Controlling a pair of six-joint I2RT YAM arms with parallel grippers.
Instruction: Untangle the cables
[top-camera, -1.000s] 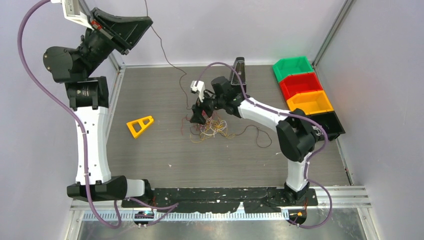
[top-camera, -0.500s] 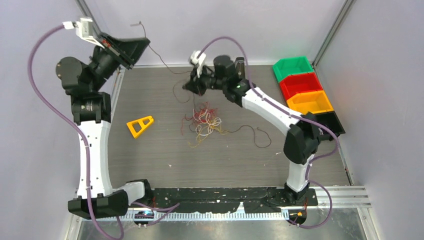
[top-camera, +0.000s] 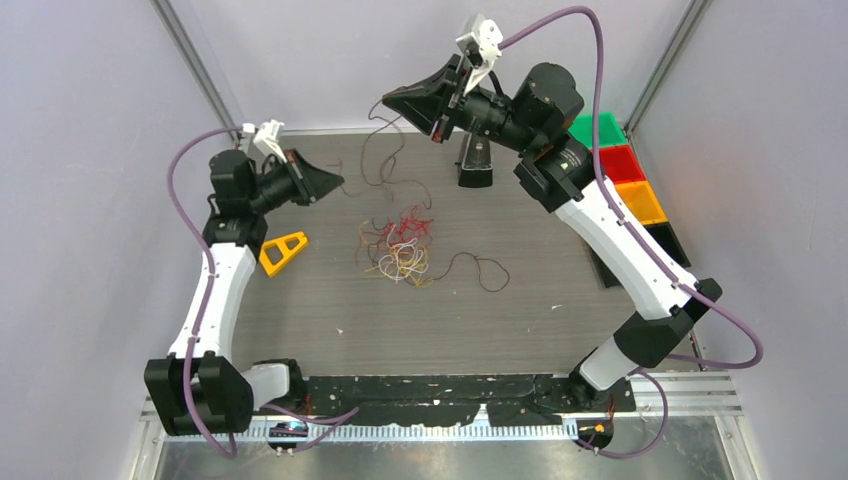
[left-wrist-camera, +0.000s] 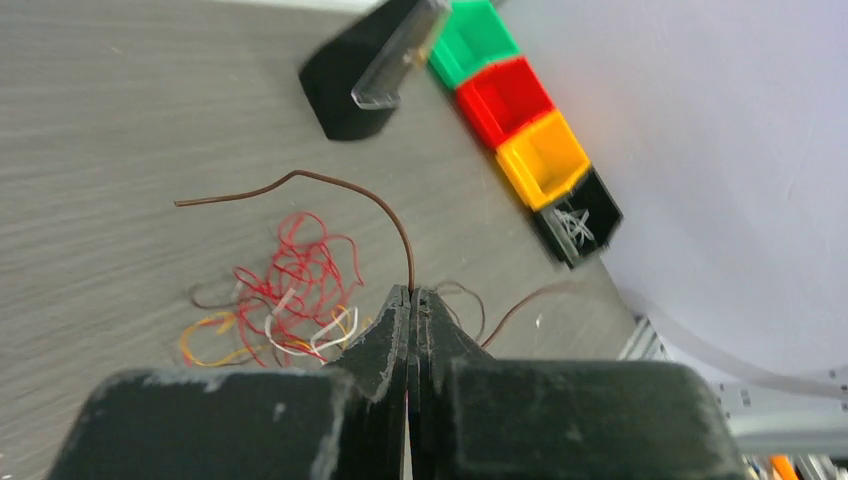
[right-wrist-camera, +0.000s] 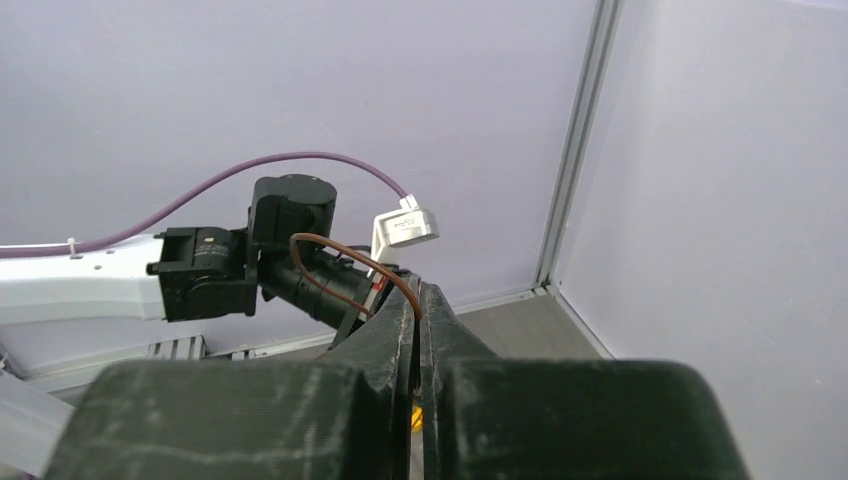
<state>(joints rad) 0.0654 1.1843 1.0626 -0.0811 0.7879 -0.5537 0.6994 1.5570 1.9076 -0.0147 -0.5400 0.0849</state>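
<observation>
Left claw (left-wrist-camera: 411, 292) pressed together, pinching a brown wire (left-wrist-camera: 300, 172) at the tip, well above the table (top-camera: 300, 300). Right claw (right-wrist-camera: 418, 292) clamped on a brown strand (right-wrist-camera: 372, 266), up high near the back wall. Same strand or not: can't tell. The rest of the cables (top-camera: 398, 245) are a loose red/yellow/white tangle lying mid-table, with a yellow triangle (top-camera: 281, 250) to their left.

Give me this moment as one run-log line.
left fingers: shut on brown wire | right fingers: shut on brown loop | tangle: lying apart from both
</observation>
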